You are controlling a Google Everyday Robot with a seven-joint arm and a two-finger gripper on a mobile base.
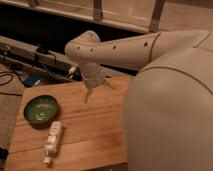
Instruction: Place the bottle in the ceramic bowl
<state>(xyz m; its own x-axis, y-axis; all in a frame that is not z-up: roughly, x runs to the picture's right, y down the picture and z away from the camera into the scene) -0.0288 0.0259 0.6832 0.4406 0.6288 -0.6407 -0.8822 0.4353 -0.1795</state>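
Note:
The bottle, slim and white with a reddish-marked label, lies on its side on the wooden table, cap toward the front edge. The ceramic bowl, round, glossy green and empty, sits just behind and left of the bottle. My gripper hangs from the white arm above the table's middle, to the right of the bowl and behind the bottle, apart from both. It holds nothing that I can see.
My white arm reaches in from the right, and the robot's large white body covers the table's right side. Cables and a power strip lie on the floor behind the table's left rear edge.

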